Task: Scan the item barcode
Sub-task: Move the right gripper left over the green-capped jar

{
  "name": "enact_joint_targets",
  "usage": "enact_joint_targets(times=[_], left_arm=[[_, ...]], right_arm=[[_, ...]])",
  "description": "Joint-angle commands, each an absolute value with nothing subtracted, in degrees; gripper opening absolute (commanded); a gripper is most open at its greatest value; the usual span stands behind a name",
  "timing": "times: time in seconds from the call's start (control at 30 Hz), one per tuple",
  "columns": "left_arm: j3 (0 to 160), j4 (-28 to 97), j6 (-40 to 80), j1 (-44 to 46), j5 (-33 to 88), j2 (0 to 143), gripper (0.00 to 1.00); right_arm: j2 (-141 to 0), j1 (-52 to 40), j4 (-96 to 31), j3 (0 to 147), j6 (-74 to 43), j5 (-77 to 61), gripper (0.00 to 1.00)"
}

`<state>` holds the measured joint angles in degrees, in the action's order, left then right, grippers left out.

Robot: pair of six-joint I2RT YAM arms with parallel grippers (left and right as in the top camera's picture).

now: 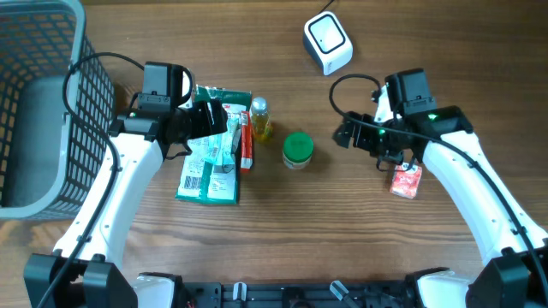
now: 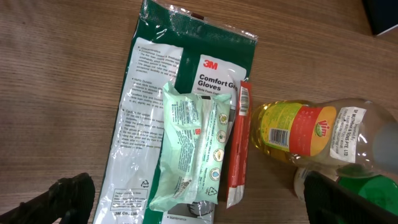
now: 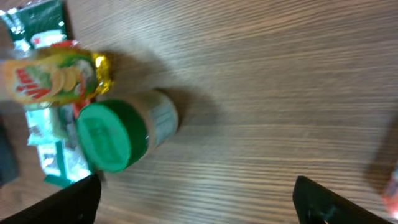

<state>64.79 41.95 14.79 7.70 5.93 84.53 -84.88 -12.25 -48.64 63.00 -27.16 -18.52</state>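
Observation:
A white barcode scanner (image 1: 328, 43) stands at the back of the table. In the middle lies a pile of items: a green gloves pack (image 1: 205, 184) (image 2: 143, 93), a pale green wipes pack (image 2: 189, 149) on top of it, a thin red sachet (image 2: 239, 143) and an oil bottle (image 1: 259, 120) (image 2: 298, 134). My left gripper (image 1: 214, 120) (image 2: 205, 202) hovers open over the pile, holding nothing. A green-lidded jar (image 1: 298, 149) (image 3: 118, 134) stands beside the pile. My right gripper (image 1: 351, 135) (image 3: 199, 199) is open over bare wood, empty. A red packet (image 1: 407, 181) lies under the right arm.
A grey mesh basket (image 1: 94, 103) fills the far left. Black cables loop from both wrists above the table. The red packet's edge (image 3: 392, 186) shows at the right of the right wrist view. The oil bottle (image 3: 56, 78) lies behind the jar there.

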Motion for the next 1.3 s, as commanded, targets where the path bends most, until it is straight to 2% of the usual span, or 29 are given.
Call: enact_joint_targets(times=[0.0, 0.03, 0.3, 0.5, 0.9, 1.07, 1.2, 1.27], left_arm=[[65.36, 41.80, 15.49, 7.49, 6.59, 84.42, 1.00], [65.36, 41.80, 15.49, 7.49, 6.59, 84.42, 1.00], [65.36, 41.80, 15.49, 7.49, 6.59, 84.42, 1.00], [65.36, 41.80, 15.49, 7.49, 6.59, 84.42, 1.00], [65.36, 41.80, 15.49, 7.49, 6.59, 84.42, 1.00], [65.36, 41.80, 15.49, 7.49, 6.59, 84.42, 1.00], [65.36, 41.80, 15.49, 7.49, 6.59, 84.42, 1.00], [65.36, 41.80, 15.49, 7.49, 6.59, 84.42, 1.00]], right_arm=[[-84.95, -14.74, -49.39, 63.37, -27.24, -21.06, 0.88], [-84.84, -15.70, -49.17, 63.37, -27.68, -20.82, 0.83], [-84.09, -21.78, -52.40, 67.18, -34.52, -18.83, 0.73], [-84.09, -26.83, -61.17, 77.87, -39.16, -10.39, 0.73], [-85.76, -40.10, -55.96, 78.30, -39.13, 6.79, 0.74], [-90.65, -42.24, -53.45, 78.30, -35.51, 11.22, 0.84], [-94.85, -41.78, -49.93, 78.30, -31.53, 12.05, 1.00], [-96.66, -41.78, -49.17, 78.30, -31.55, 12.05, 1.00]])
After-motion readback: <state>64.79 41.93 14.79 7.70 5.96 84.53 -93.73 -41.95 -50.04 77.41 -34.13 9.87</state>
